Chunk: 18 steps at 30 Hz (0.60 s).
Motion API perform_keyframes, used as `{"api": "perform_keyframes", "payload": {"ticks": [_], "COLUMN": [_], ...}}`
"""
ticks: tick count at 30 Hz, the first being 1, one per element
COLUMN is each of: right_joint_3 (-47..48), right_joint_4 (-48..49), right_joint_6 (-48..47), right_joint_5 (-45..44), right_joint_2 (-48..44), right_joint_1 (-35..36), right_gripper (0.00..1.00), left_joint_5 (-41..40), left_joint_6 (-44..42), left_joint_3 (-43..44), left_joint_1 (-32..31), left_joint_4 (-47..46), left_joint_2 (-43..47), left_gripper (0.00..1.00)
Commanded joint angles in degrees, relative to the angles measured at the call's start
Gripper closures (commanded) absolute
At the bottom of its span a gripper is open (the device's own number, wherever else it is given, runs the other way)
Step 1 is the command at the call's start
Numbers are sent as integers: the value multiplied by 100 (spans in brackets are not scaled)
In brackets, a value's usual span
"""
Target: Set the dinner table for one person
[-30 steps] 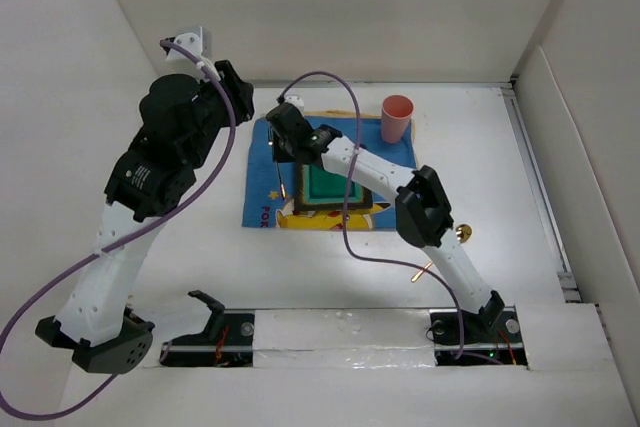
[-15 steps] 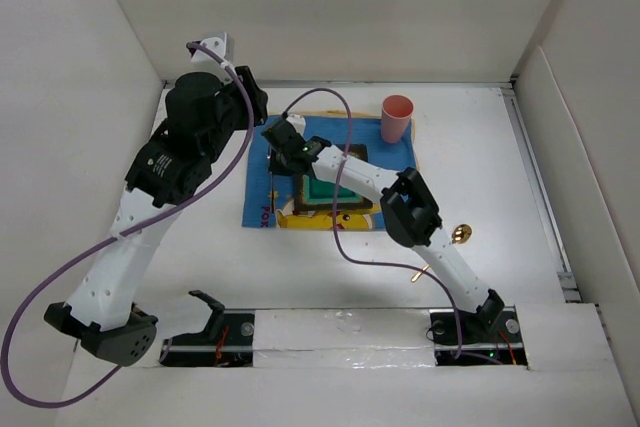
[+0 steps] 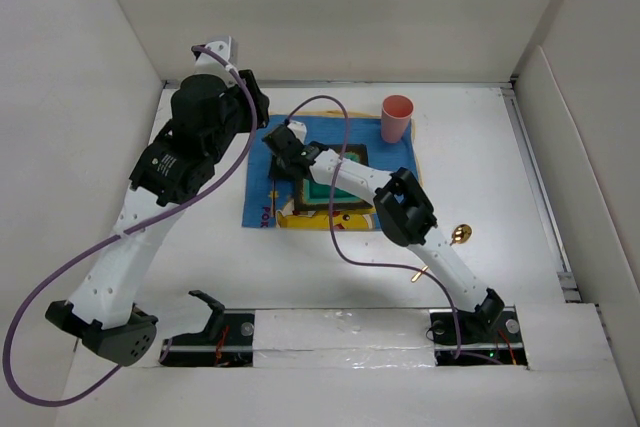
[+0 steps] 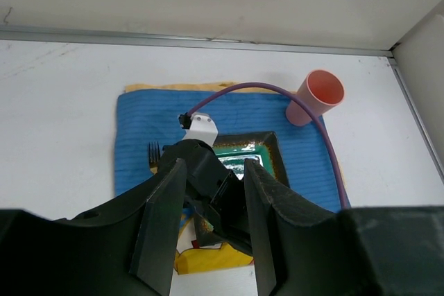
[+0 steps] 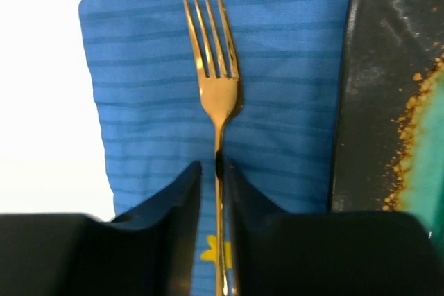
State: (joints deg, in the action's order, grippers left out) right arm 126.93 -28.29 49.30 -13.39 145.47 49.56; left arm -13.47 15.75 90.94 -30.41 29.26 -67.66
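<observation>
The right pincer (image 5: 213, 175) sits narrow on the fork (image 5: 216, 88) handle. The fork is light, stiff, slippery metal, at 9 o'clock of the plate (image 5: 374, 102). The left pincer (image 4: 214, 171) stands apart, empty.

white walls are closing in the dinner table (image 3: 490, 177) on three sides. the back wall (image 3: 340, 7) is rising just beyond the left gripper (image 4: 214, 171), meeting the matte white tabletop along a thin grey strip (image 4: 173, 37). the left wall (image 3: 60, 97) is standing close on that gripper's left. the right wall (image 3: 590, 147) is standing well to the right of the right gripper (image 5: 216, 171), with a metal rail (image 3: 535, 177) running along its foot. soft, even light is falling over everything, throwing only faint shadows.
</observation>
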Motion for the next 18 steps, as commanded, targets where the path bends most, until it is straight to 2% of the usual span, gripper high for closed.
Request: {"api": "perform_keyframes", "payload": {"ticks": [1, 6, 8, 9, 10, 12, 13, 14, 15, 16, 17, 18], "right_joint_3": [77, 191, -70, -281, -570, -1790, -2282, -2809, -3902, -4453, -4997, -5969], "right_joint_4": [271, 298, 333, 403, 525, 684, 798, 808, 808, 721, 616, 467], "right_joint_6": [-34, -271, -376, -403, -447, -430, -395, -221, -106, 43, 358, 509], "right_joint_5": [81, 407, 460, 442, 294, 109, -31, -76, -111, -242, -330, -462], "right_joint_2": [-456, -1115, -1493, -1721, -2298, -2994, -3746, -4137, -4532, -4928, -5723, -6140], "right_joint_1": [-60, -165, -227, -288, -289, -359, -533, -631, -728, -937, -1026, -1106], "right_gripper": [61, 54, 54, 55, 70, 92, 100, 100, 100, 100, 100, 100], "left_joint_5": [90, 205, 249, 310, 345, 520, 574, 618, 749, 811, 985, 1065], "left_joint_6": [51, 69, 86, 86, 95, 87, 69, 60, 51, 51, 60, 121], "left_joint_3": [-15, 21, -6, -40, -67, -285, -365, -462, -663, -769, -901, -1163], "left_joint_1": [-26, -26, -26, -26, -26, -26, -26, -26, -26, -26, -26, -26], "left_joint_4": [-289, -289, -306, -315, -315, -359, -350, -333, -307, -306, -315, -341], "left_joint_2": [121, 156, 183, 209, 244, 297, 349, 376, 411, 464, 586, 648], "left_gripper": [64, 64, 64, 64, 64, 64, 64, 66, 72, 80, 96, 100]}}
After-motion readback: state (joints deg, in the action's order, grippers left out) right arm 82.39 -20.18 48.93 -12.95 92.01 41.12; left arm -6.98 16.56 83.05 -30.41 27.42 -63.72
